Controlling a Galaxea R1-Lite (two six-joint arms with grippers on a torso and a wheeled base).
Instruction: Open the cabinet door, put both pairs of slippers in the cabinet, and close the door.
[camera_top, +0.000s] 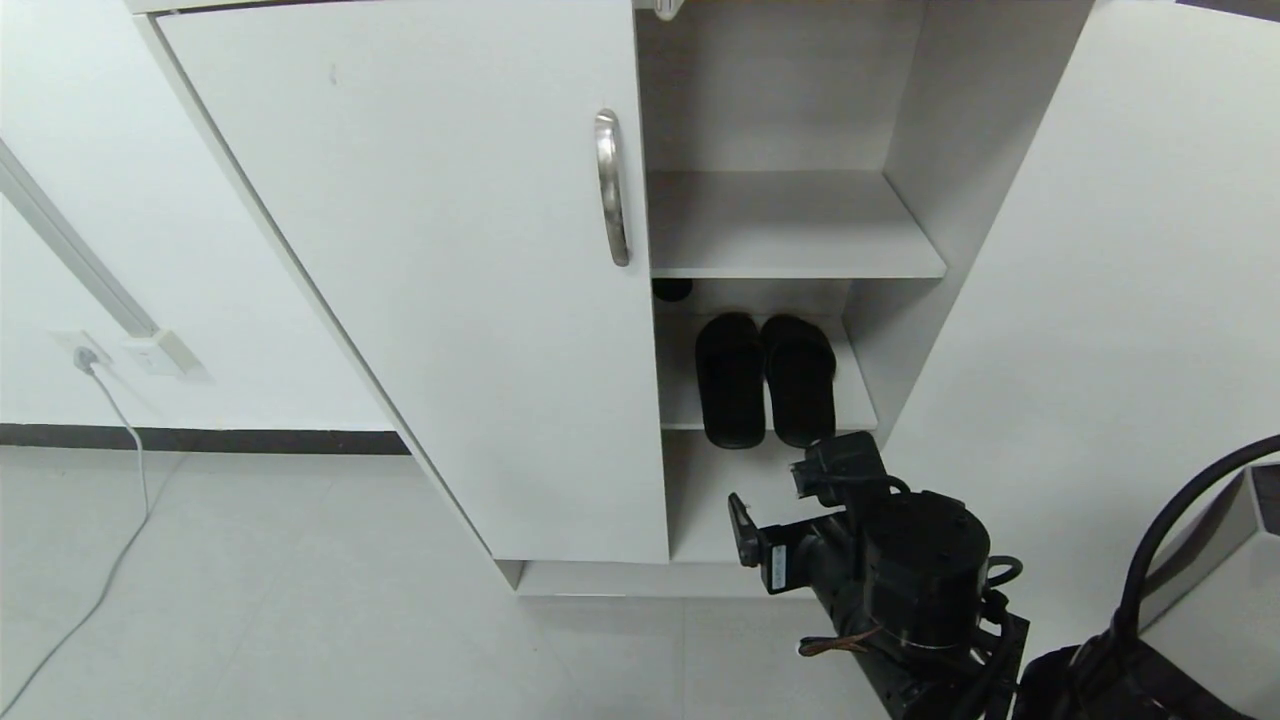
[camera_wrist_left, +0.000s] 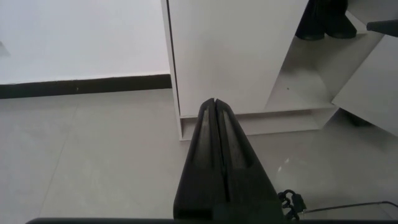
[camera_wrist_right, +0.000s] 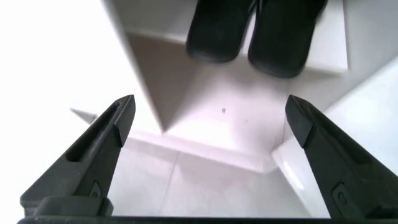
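A pair of black slippers (camera_top: 765, 380) lies side by side on the cabinet's low shelf (camera_top: 678, 400), its ends just past the front edge. The right door (camera_top: 1110, 300) stands wide open and the left door (camera_top: 430, 280) is closed. The right gripper (camera_wrist_right: 208, 109), with fingers spread, hangs before the bottom compartment. The left gripper (camera_wrist_left: 214, 106), pressed together, is over the grey floor tiles (camera_wrist_left: 93, 155).

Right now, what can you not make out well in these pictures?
- Head view: a dark thing behind the closed door; the door hides most of it, so whether it is the second pair of slippers is unclear.
- Right wrist view: the black slippers on the shelf are cut off by the picture's edge.
- Left wrist view: the shut left gripper hides the floor behind it.
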